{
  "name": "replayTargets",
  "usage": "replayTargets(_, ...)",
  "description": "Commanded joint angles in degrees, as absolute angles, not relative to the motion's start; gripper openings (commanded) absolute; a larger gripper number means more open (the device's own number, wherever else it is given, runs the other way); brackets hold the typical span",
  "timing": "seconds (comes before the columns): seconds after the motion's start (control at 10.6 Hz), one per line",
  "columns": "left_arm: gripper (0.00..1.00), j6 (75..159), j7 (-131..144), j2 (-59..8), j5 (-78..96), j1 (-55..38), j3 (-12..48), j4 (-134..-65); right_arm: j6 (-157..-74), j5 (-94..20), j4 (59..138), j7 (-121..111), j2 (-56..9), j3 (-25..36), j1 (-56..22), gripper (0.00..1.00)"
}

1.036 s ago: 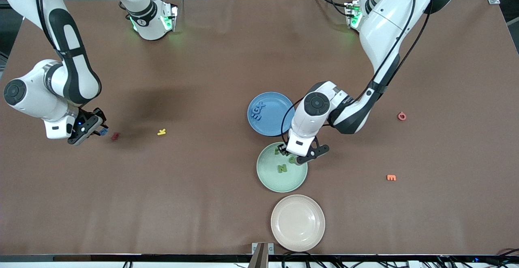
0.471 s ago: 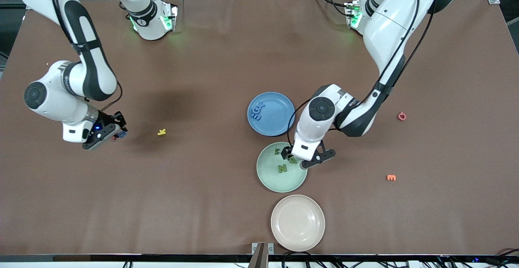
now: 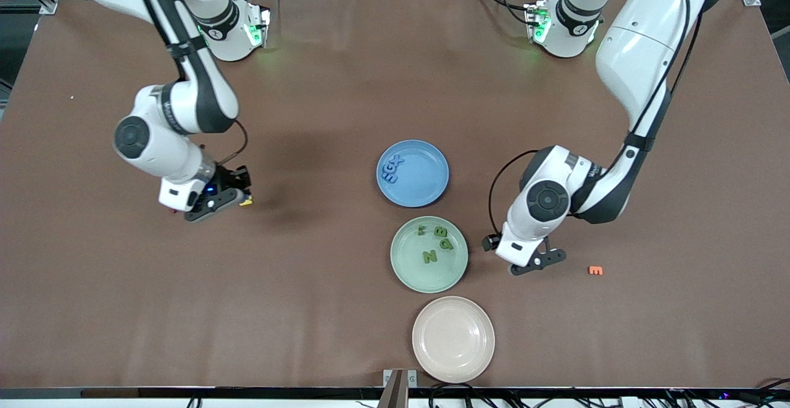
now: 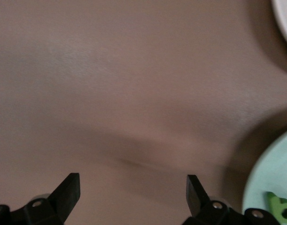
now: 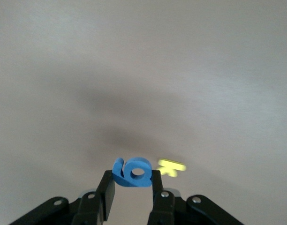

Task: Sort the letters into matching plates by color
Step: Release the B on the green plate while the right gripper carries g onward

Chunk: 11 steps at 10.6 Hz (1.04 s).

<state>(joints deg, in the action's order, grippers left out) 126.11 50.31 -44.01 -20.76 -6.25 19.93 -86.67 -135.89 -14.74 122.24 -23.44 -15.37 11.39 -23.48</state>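
— How far along?
— Green plate (image 3: 407, 272) holds its letters; blue plate (image 3: 426, 176) just above it holds three.
— And the last?
— Blue letter (image 5: 132, 172) pinched in my right tool (image 5: 132, 187), over the surface well short of that plate — left tool (image 4: 129, 194) wide, empty, beside the green plate.

1. Even, bright overhead light across the brown table (image 3: 345, 309); no glare.
2. Soft arm shadows darken the cloth.
3. Both wrist views are washed out and blurry; the yellow letter (image 5: 171, 166) smears.
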Motion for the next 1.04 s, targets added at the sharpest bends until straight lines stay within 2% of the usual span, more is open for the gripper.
replayTargets(0.0,1.00,120.09,48.43,-40.01,-18.82,-3.09,22.14,-89.63,-135.35,-15.29,121.21,-7.70,-15.03,10.72,-32.05,0.00)
replayTargets(0.47,1.00,119.62,42.58,-26.14,-15.06,7.81,26.81,-104.64,-135.09,-15.29,115.51,14.72,-19.23,10.64,-44.45,0.00)
replayTargets(0.75,1.00,119.01,26.85,-13.84,-3.81,7.82,21.46,-112.65,-135.17,-15.29,109.62,27.46,-23.80,10.03,-49.90,0.00)
replayTargets(0.94,1.00,116.47,23.04,-9.07,-2.20,4.86,17.25,-113.30,-135.35,-15.21,105.31,35.39,-27.58,9.58,-53.16,0.00)
